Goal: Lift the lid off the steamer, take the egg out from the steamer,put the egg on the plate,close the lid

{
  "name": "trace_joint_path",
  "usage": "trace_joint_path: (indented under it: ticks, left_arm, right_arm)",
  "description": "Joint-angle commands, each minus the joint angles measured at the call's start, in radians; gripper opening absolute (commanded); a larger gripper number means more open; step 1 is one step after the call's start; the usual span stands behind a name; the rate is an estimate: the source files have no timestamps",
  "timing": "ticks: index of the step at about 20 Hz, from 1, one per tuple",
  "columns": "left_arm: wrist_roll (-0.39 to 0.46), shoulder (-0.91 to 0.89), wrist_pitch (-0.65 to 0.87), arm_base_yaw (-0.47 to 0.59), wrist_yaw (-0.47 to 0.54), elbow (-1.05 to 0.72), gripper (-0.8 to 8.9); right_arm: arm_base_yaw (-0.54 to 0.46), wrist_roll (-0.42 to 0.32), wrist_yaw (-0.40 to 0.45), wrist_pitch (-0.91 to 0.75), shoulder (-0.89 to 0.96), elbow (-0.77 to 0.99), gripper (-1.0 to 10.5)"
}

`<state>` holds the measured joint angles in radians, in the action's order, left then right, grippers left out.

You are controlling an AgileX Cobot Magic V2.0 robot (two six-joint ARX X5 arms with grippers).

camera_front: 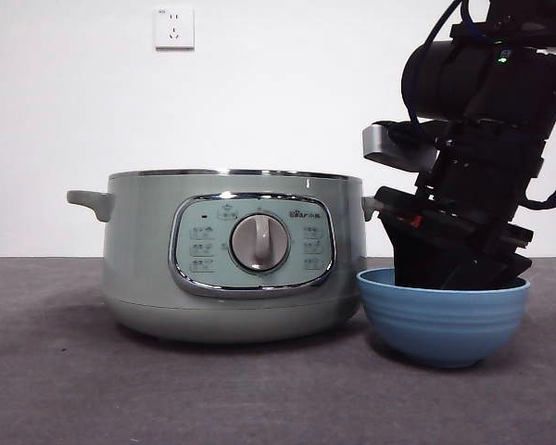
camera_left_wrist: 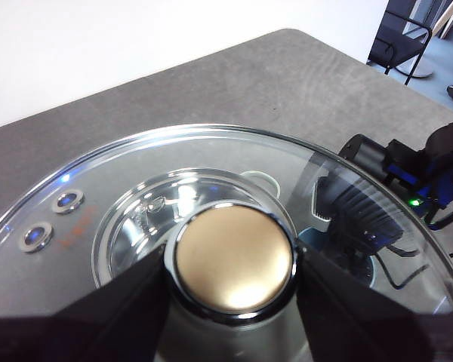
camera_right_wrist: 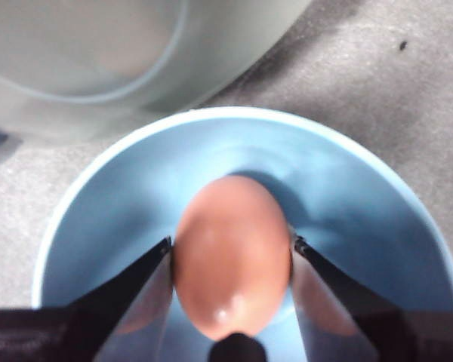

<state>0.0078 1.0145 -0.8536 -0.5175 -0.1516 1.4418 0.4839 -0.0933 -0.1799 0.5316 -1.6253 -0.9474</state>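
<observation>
Right gripper [camera_right_wrist: 230, 260] tilted into plate [camera_right_wrist: 347, 196], clamping egg [camera_right_wrist: 232, 253]; left gripper [camera_left_wrist: 232, 264] clamping lid [camera_left_wrist: 136, 162] knob

Right gripper [camera_right_wrist: 232, 253] jaws clasp something; left gripper [camera_left_wrist: 232, 264] seemingly likewise.

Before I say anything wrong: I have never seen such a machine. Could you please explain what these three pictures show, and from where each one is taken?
This is a robot with two arms at a grey table, each ending in a two-jawed claw. One picture looks level across the table from the front. The other two come from small cameras on the arms' wrists.

On the table stand a green steamer, with no lid on it, and beside it a blue plate, really a bowl.

The left claw grips the knob of the glass lid, holding it up out of the front picture. The right claw, the dark arm reaching into the bowl in the front picture, holds a brown egg between its jaws inside the bowl, not released yet.
</observation>
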Motion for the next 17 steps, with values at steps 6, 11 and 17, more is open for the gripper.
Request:
trace_joint_path:
  ticks: [6,11,17]
  left_arm:
    - [0.045,0.179,0.129,-0.010,-0.010,0.012,-0.08]
    - [0.051,0.346,0.235,-0.034,-0.013,0.012,-0.08]
    - [0.057,0.518,0.321,-0.037,-0.013,0.012,-0.08]
  right_arm:
    - [0.003,0.014,-0.001,0.029,0.214,0.006,4.5]
    - [0.003,0.021,0.005,0.076,0.581,0.006,4.5]
    - [0.001,0.053,0.119,0.084,0.922,0.002,4.4]
